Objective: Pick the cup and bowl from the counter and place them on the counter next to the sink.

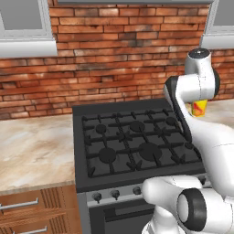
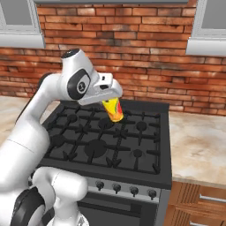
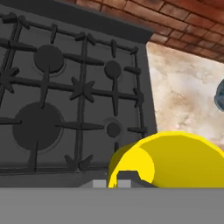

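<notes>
The hand [image 2: 110, 98] is closed on the cup [image 2: 113, 109], a small bright yellow cup with an orange-red band. In the right base view the cup hangs tilted under the white hand, in the air above the black stove [image 2: 106, 141], over its back burners and not touching the grates. In the left base view the cup [image 1: 199, 108] shows just below the arm's upper joint, partly hidden by the arm, at the right rear corner of the stove [image 1: 132, 141].

In the hand view the cup [image 3: 170, 162] is very near the camera, at the lower right of the picture; its yellow wall and open rim are seen, and one dark finger [image 3: 127, 177] sits at the rim. Whether the other finger is inside or outside the wall, I cannot tell. Beyond the cup lie the stove's grates [image 3: 65, 96] and burners, and to the right of the stove is the marbled counter [image 3: 183, 92]. At the right edge of that view, on the counter, a small grey-blue object [image 3: 219, 97] is cut off by the frame; what it is I cannot say.

The counter [image 1: 32, 151] lies on both sides of the stove, with wooden cabinet fronts [image 1: 36, 210] below it. Behind is a red brick wall [image 1: 114, 55].
</notes>
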Tool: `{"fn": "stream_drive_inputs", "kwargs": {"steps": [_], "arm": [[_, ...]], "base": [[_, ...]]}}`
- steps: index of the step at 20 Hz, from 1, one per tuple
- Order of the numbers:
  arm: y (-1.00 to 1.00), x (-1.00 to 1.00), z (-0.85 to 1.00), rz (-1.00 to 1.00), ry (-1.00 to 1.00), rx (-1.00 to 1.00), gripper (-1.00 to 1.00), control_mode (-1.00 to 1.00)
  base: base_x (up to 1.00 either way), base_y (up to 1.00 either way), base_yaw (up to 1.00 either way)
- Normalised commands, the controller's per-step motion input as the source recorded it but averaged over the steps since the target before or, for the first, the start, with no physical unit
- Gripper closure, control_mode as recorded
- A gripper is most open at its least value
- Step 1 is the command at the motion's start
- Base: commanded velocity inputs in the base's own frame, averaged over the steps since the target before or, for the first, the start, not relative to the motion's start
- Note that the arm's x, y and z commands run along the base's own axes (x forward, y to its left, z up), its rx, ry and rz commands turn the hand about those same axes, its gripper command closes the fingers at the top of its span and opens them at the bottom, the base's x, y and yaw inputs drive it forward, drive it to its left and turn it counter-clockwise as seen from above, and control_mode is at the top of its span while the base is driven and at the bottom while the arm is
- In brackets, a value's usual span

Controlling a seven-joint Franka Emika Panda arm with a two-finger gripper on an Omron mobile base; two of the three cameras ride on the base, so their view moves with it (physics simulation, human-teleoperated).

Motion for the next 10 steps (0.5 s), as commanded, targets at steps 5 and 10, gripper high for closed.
{"fn": "stream_drive_inputs", "kwargs": {"steps": [5,10], "arm": [[0.46,-0.20,0.12,-0.37,-0.10,0.18,1.00,-1.00],[0.32,0.00,0.00,-0.25,-0.08,0.31,1.00,-1.00]], "base": [[0.00,0.00,0.00],[0.00,0.00,0.00]]}}
